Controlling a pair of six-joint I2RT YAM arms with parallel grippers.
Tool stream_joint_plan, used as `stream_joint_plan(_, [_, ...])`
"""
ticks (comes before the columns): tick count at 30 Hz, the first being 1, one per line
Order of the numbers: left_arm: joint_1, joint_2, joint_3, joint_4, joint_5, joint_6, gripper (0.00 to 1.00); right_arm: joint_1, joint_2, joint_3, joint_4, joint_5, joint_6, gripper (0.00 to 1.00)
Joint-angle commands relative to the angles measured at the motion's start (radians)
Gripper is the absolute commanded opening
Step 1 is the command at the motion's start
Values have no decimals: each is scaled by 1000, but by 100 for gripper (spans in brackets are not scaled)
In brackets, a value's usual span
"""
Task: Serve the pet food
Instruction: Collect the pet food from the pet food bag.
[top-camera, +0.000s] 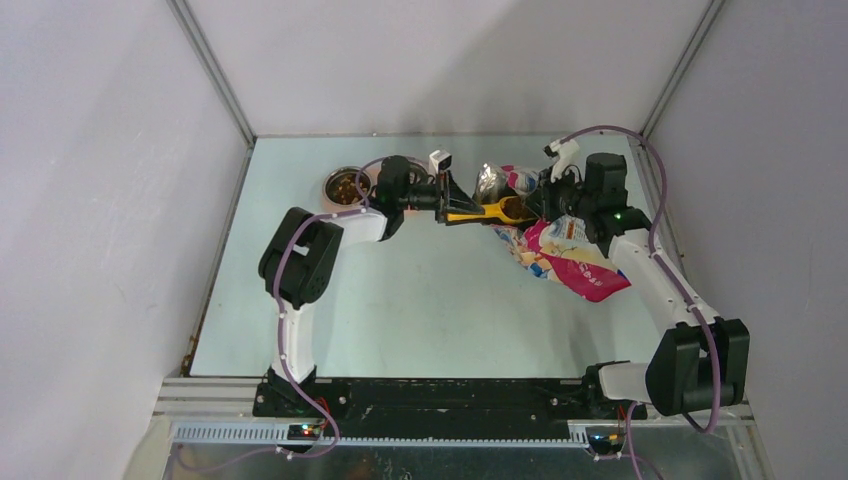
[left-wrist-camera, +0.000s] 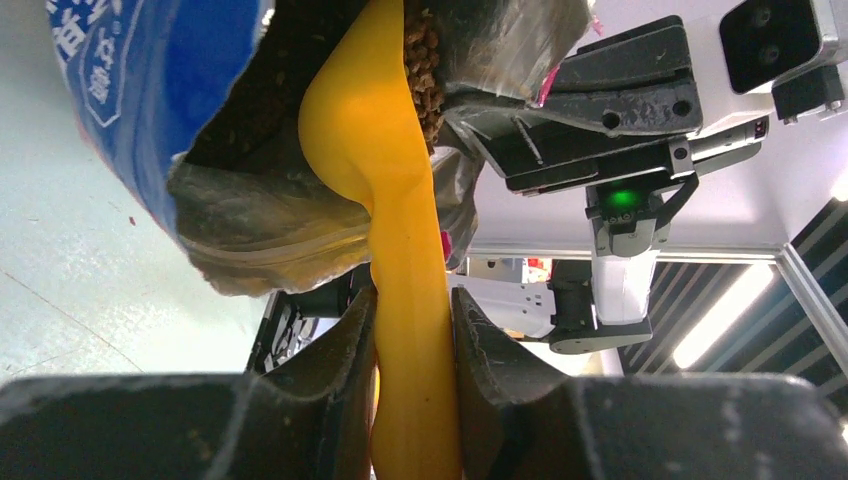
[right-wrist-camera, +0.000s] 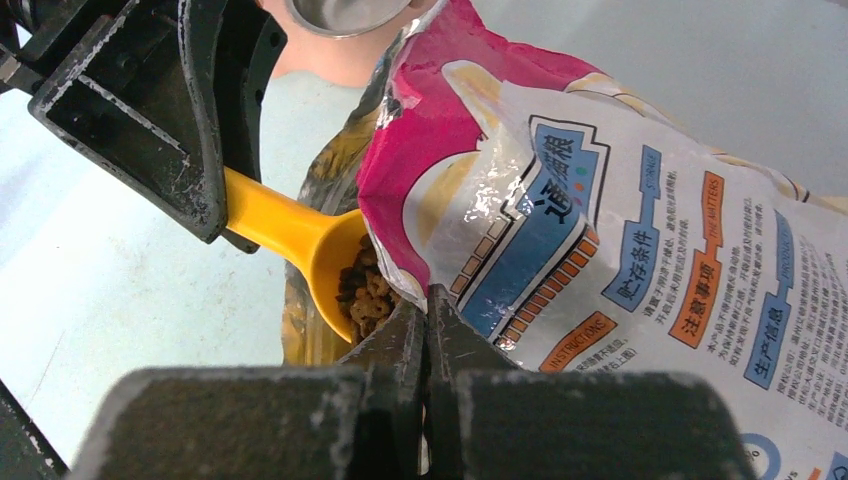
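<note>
The pet food (right-wrist-camera: 365, 290) is brown kibble heaped in the cup of a yellow scoop (right-wrist-camera: 300, 235), which sits at the open mouth of the printed bag (right-wrist-camera: 620, 230). My left gripper (left-wrist-camera: 412, 300) is shut on the scoop's handle (left-wrist-camera: 410, 390), and kibble (left-wrist-camera: 425, 70) shows beside the cup inside the bag (left-wrist-camera: 130, 90). My right gripper (right-wrist-camera: 427, 295) is shut on the bag's top edge and holds the mouth up. From above, the left gripper (top-camera: 452, 207), the scoop (top-camera: 490, 211) and the right gripper (top-camera: 540, 200) meet at the bag (top-camera: 575, 260) near the back of the table.
A steel bowl (top-camera: 343, 185) stands at the back left, behind my left arm, with brown bits in it. A second bowl's rim (right-wrist-camera: 345, 12) shows at the top of the right wrist view. Grey walls close in the table on three sides.
</note>
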Motion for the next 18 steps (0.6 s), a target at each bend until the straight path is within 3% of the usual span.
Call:
stream_joint_plan(1, [-28,-44,81,119,16,-29,0,27,21,11,21,7,-15,0])
stream_joint_plan(18, [-54,-5,101,164,2,-67,0,71,25,11,24,4,-10,0])
